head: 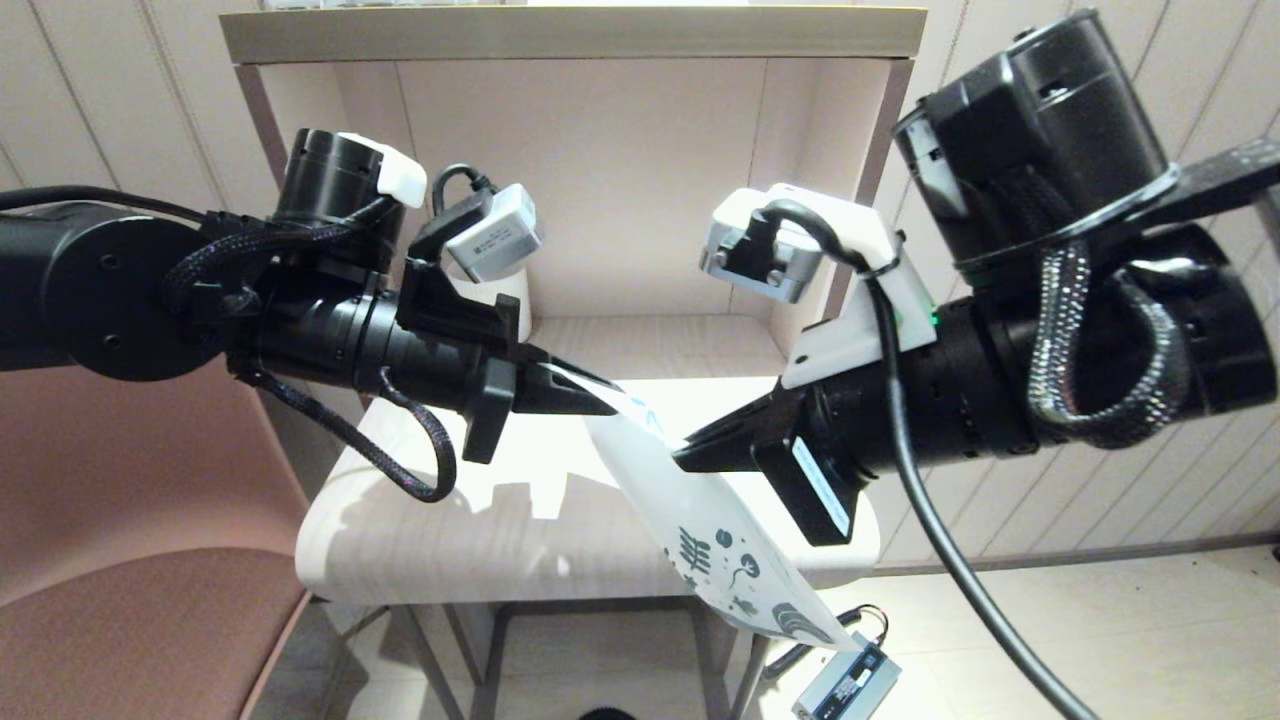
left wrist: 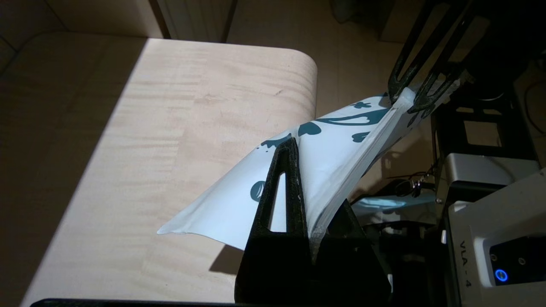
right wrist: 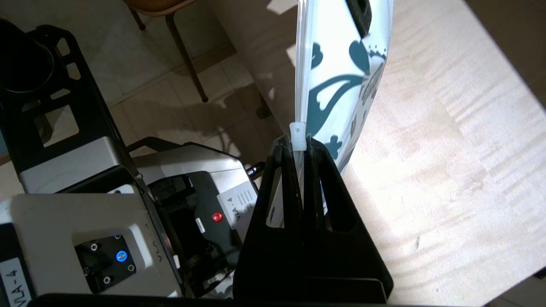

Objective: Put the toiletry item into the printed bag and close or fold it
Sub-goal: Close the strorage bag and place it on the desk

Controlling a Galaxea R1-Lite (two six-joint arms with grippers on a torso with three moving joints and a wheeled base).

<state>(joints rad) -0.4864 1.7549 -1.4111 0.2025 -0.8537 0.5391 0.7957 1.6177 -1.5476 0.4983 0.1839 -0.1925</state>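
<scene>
The printed bag hangs in the air over the table's front right corner, held between both grippers, its dark blue leaf print at the low end. My left gripper is shut on one upper corner of the bag, one finger on each face. My right gripper is shut on the zip edge, pinching the white slider of the bag. In the left wrist view the right gripper shows at the bag's far end. The white comb is hidden in every view.
The pale wooden table lies below the bag. An open shelf unit stands behind it, with a white mug partly hidden by my left wrist. A brown seat is at the left. A small grey device lies on the floor.
</scene>
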